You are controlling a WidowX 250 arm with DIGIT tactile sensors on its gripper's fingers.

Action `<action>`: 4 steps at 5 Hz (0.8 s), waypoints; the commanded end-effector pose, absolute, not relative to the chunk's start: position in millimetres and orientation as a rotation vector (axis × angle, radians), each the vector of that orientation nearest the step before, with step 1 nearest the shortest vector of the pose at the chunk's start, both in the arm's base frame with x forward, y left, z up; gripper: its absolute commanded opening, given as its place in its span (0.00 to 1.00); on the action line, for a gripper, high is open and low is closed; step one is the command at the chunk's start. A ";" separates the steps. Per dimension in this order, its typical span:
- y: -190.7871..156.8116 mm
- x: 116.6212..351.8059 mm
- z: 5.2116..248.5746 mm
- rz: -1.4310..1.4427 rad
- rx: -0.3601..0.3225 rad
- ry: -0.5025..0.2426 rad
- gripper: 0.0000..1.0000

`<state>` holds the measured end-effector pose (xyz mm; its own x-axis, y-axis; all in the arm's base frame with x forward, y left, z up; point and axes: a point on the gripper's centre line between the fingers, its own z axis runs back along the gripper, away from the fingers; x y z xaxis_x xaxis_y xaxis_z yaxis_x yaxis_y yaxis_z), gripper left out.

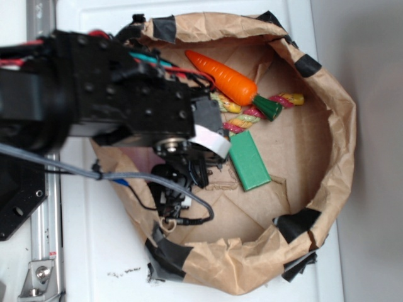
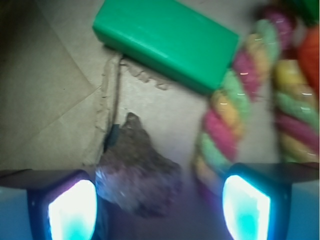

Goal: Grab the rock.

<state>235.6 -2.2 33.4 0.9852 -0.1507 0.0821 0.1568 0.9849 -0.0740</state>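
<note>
In the exterior view the arm fills the upper left and reaches into the paper bag (image 1: pixel 327 157), hiding the gripper and rock, with the green block (image 1: pixel 249 161) just right of it. In the wrist view the gripper (image 2: pixel 159 206) stands wide, holding nothing; the rock (image 2: pixel 137 177) lies bottom centre between its fingers (image 2: pixel 72 210), nearer the left one, so the grab looks lined up but not yet made.

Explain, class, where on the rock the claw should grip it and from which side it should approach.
Grip the rock across its broad lower body, not the narrow tip pointing toward the green block. Come straight down from above: in the wrist view it already lies between the open claw fingers, nearer the left one. The rope toy crowds the right finger, so a small shift left would likely help.
</note>
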 end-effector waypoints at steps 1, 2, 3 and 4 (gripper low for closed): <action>-31.7 242.1 14.7 -0.285 -0.103 -0.097 0.69; -37.9 245.0 13.7 -0.274 -0.079 -0.097 0.00; -39.1 250.1 31.3 -0.214 -0.091 -0.112 0.00; -31.6 260.4 71.6 -0.135 -0.127 -0.184 0.00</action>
